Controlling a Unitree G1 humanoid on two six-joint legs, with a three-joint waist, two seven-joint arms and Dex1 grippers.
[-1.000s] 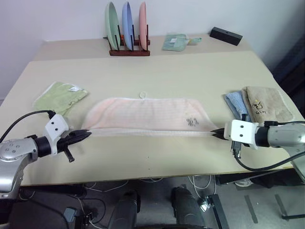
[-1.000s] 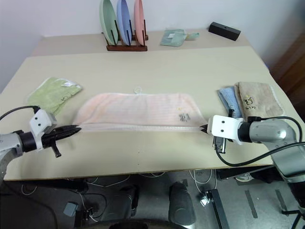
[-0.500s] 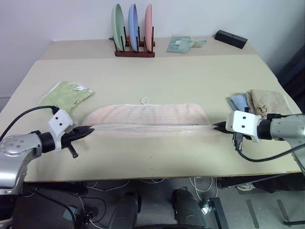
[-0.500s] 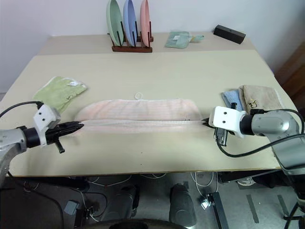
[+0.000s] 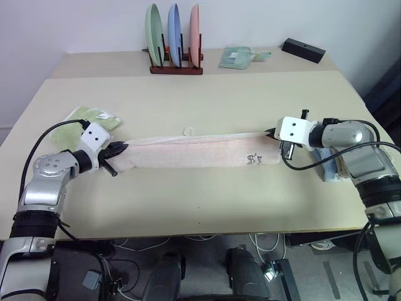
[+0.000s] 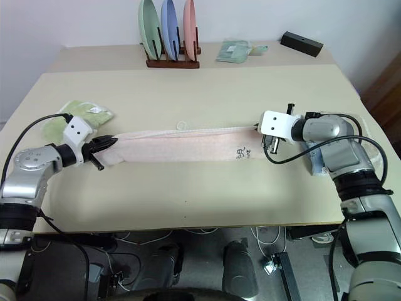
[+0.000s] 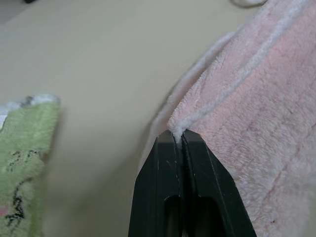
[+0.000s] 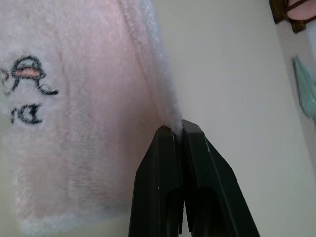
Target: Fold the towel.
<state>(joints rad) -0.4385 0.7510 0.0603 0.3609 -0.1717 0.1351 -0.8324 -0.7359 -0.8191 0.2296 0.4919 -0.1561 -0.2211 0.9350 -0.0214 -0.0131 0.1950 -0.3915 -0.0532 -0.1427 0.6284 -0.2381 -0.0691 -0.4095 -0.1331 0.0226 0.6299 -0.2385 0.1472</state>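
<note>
Large pale pink terry towel (image 5: pixel 200 150) stretched as a long narrow band across the middle of the beige table (image 5: pixel 207 200), folded lengthwise, small dark printed mark (image 5: pixel 253 159) near its right end, small loop (image 5: pixel 188 131) at the far edge

Left gripper (image 5: pixel 121 148) pinched shut on the towel's left corner; in the left wrist view, black fingers (image 7: pixel 170 163) pressed together with a white hem edge caught at their tips

Right gripper (image 5: pixel 273 133) clamped shut on the towel's far right corner; in the right wrist view, fingers (image 8: pixel 173 148) nipping the fluffy edge, printed mark just beside

Small light green cloth (image 5: pixel 88 122) lying behind the left gripper, near the towel's left end. Folded blue and beige cloths (image 5: pixel 329 166) under the right arm, mostly covered

Wooden rack with green, blue and pink plates (image 5: pixel 174 37) upright at the far side of the table, pale green folded cloth (image 5: pixel 237 57) beside it, black rectangular block (image 5: pixel 303 48) at the far right corner
</note>
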